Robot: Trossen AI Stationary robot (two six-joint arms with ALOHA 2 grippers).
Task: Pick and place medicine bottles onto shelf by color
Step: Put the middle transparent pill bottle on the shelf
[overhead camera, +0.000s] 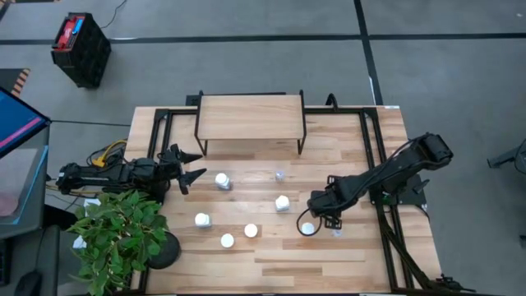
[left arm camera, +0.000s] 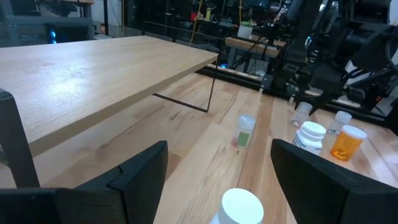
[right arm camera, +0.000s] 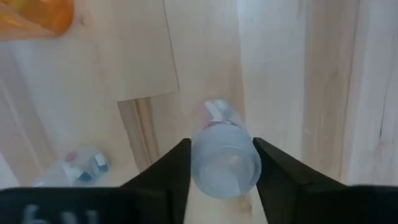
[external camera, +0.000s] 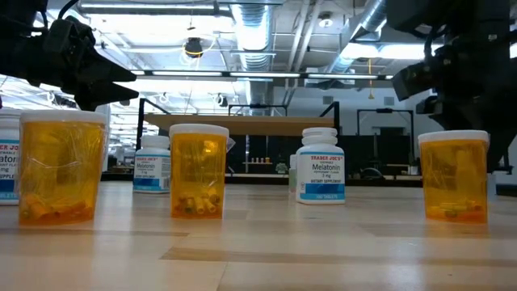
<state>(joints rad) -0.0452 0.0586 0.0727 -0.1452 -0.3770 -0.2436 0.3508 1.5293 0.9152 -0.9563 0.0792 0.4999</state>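
You are at the grasp step: your right gripper [right arm camera: 221,163] is down over a clear bluish bottle [right arm camera: 224,158] on the table's right side, its dark fingers [right arm camera: 168,168] flanking the bottle on both sides and seemingly touching it. I judge the grip just forming, so confirm it is firm before you lift. The bottle is a smooth, see-through cylinder and looks slippery; a second clear bottle [right arm camera: 81,165] sits close by.

Next you need a straight lift, then a carry to the shelf [overhead camera: 251,117], a flat pale-wood board on thin black legs at the table's far edge, still bare.

Your left gripper [overhead camera: 191,164] waits, fingers apart, near a white Melatonin bottle [overhead camera: 222,180]. Orange, white-capped bottles [external camera: 198,171] stand nearer the front, glossy and translucent.
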